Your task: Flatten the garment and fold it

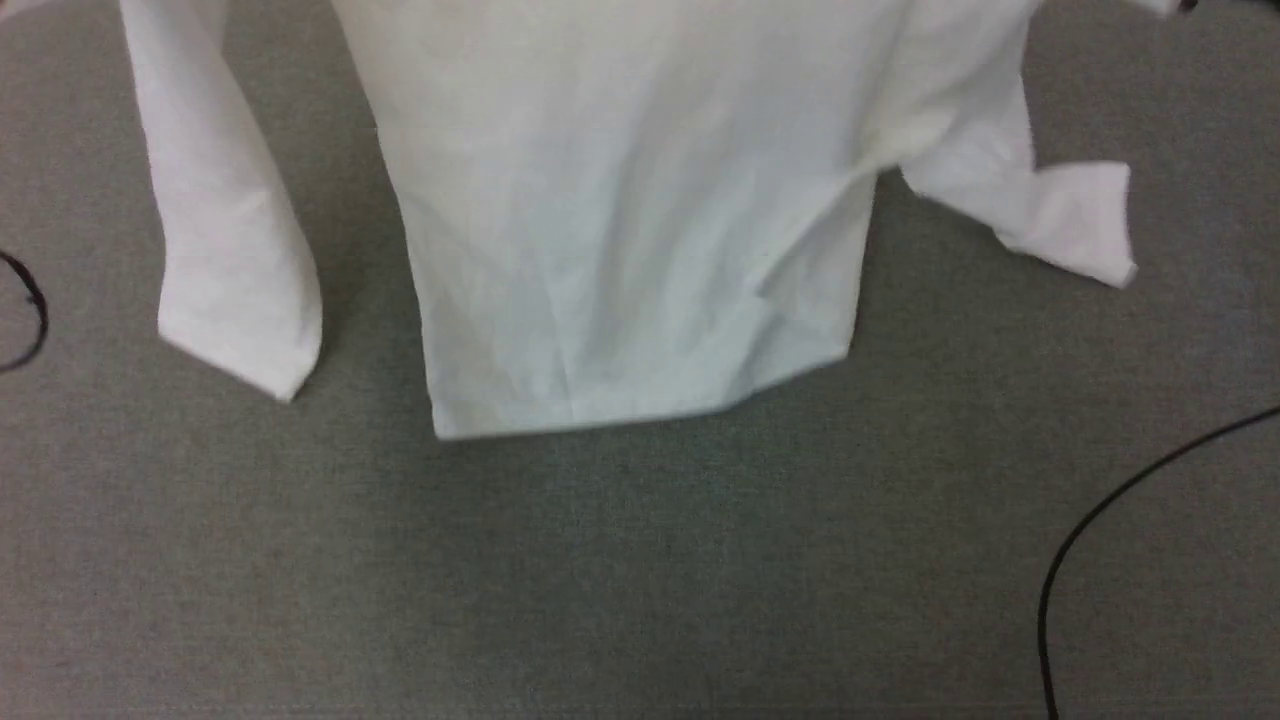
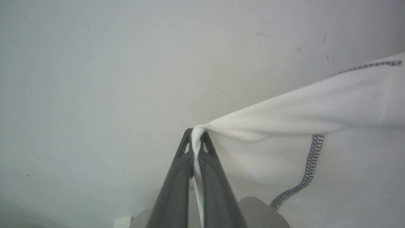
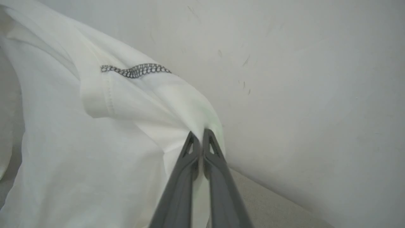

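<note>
The garment (image 1: pixel 620 230) is a thin white long-sleeved shirt hanging above the grey cloth-covered table, its hem lowest in the head view. One sleeve (image 1: pixel 225 240) dangles at the left; the other sleeve (image 1: pixel 1040 210) bends at the right. In the left wrist view my left gripper (image 2: pixel 196 134) is shut on a pinch of the garment (image 2: pixel 316 107) near dark zigzag stitching (image 2: pixel 311 158). In the right wrist view my right gripper (image 3: pixel 199 136) is shut on a fold of the garment (image 3: pixel 95 142) below more zigzag stitching (image 3: pixel 136 70). The cloth stretches between the two grips.
A grey cloth-covered table lies under the hanging shirt. A black cable (image 1: pixel 1100 520) curves across the lower right and another black loop (image 1: pixel 30 310) sits at the left edge. A pale wall (image 2: pixel 126 63) stands behind both grippers.
</note>
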